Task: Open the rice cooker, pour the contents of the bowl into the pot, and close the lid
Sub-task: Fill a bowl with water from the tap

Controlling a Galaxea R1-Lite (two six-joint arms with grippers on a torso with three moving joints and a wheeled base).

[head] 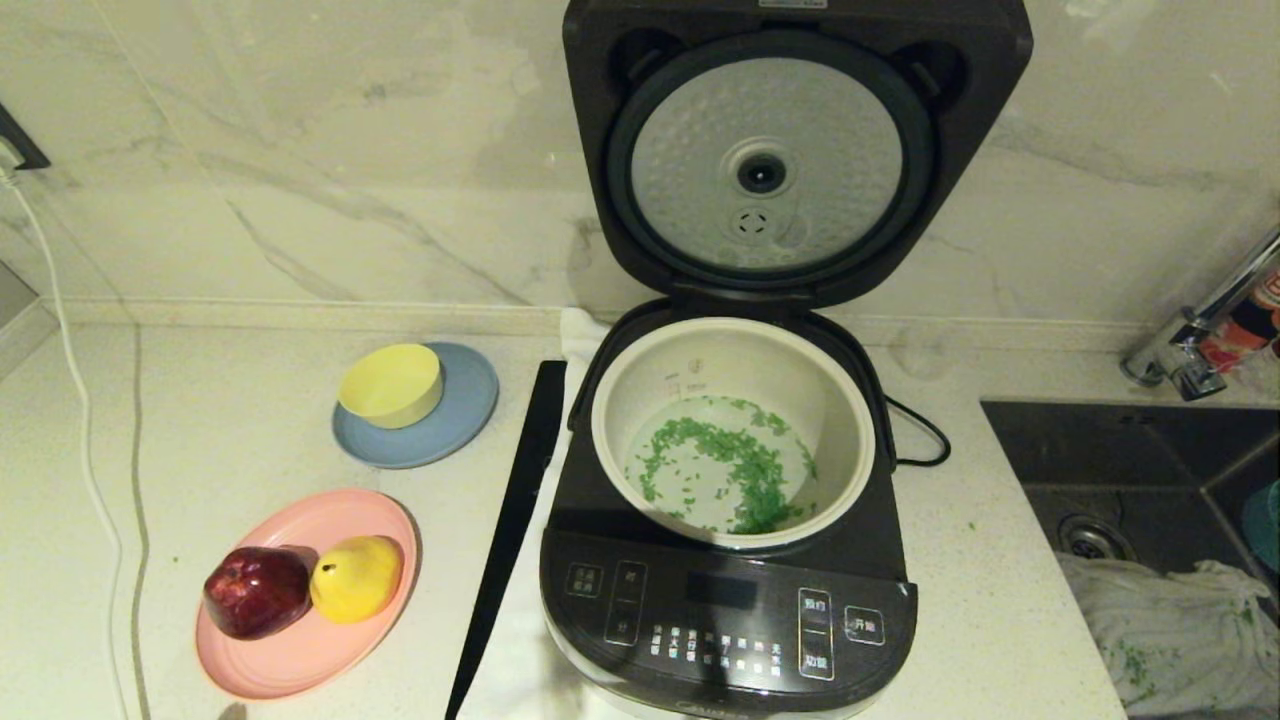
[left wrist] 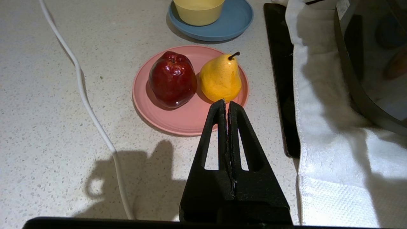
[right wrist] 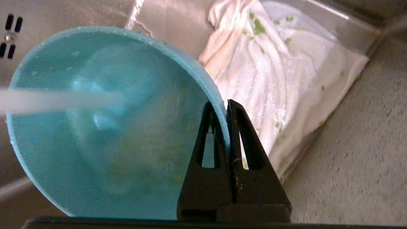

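Note:
The rice cooker stands mid-counter with its lid swung fully up, showing the dimpled silver underside. The cream pot holds chopped green bits in a little water. In the right wrist view my right gripper is shut on the rim of the teal bowl, which is roughly upright in the sink. A pale blurred streak crosses the bowl's mouth. In the head view only the bowl's edge shows at the far right. My left gripper hangs shut and empty above the counter near the pink plate.
A yellow bowl sits on a grey-blue plate. An apple and a pear lie on the pink plate. A black strip lies left of the cooker. The sink holds a white cloth; a faucet stands behind.

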